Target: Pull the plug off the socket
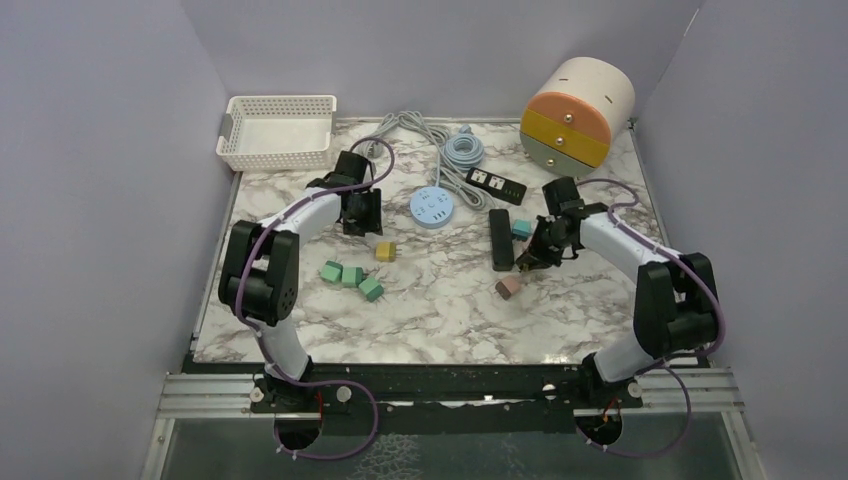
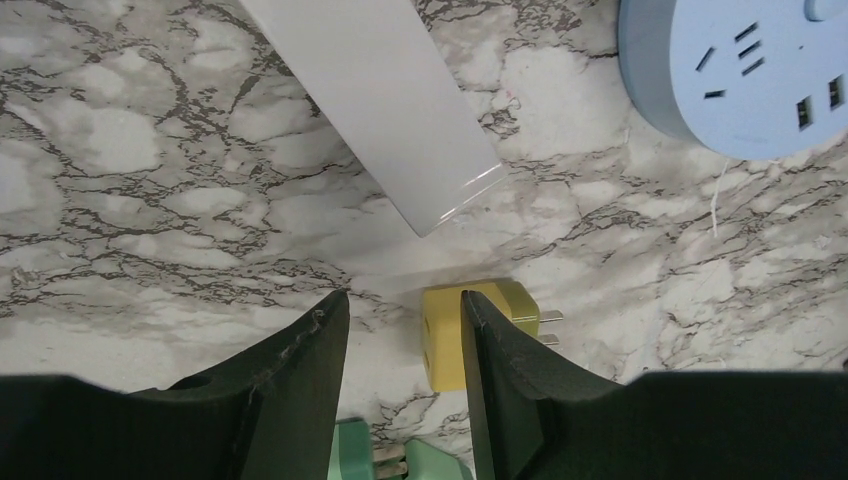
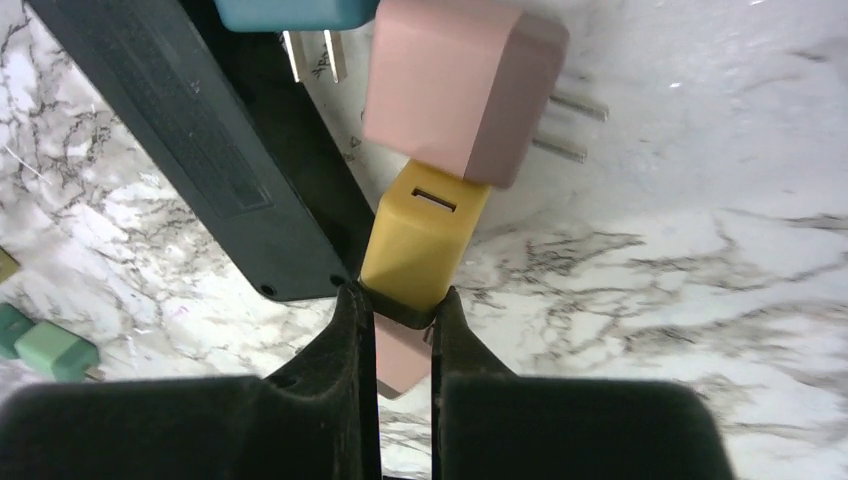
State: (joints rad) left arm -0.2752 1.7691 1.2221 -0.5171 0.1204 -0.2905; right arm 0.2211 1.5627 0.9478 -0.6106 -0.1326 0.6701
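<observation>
Presently the mustard plug [image 3: 420,240] sits on the right half of the table [image 3: 700,250], its flank against the end corner of the black power strip [image 3: 200,150]. Its long axis runs straight out from the fingers of the right gripper [image 3: 398,305], away from the wrist, and its slotted end face almost touches a loose pink plug [image 3: 460,90]. A teal plug [image 3: 290,12] lies further out, prongs bare.

The right gripper is clamped across the near end of the mustard plug, one pad on each broad side. The plug's prongs are hidden, so it cannot be confirmed whether they are seated in the strip.

Judgement: the coming pull depends on that axis. Drawing along the plug's length should free it cleanly; a sideways pull would lever it against the strip, which is not held down and may be dragged along.

The left gripper [image 2: 403,305] is well apart, on the far side of the round blue socket [image 2: 740,70]. Its jaws are apart and hold nothing, with a loose yellow plug [image 2: 495,310] just beyond one finger. The right arm is plainly the nearer.
</observation>
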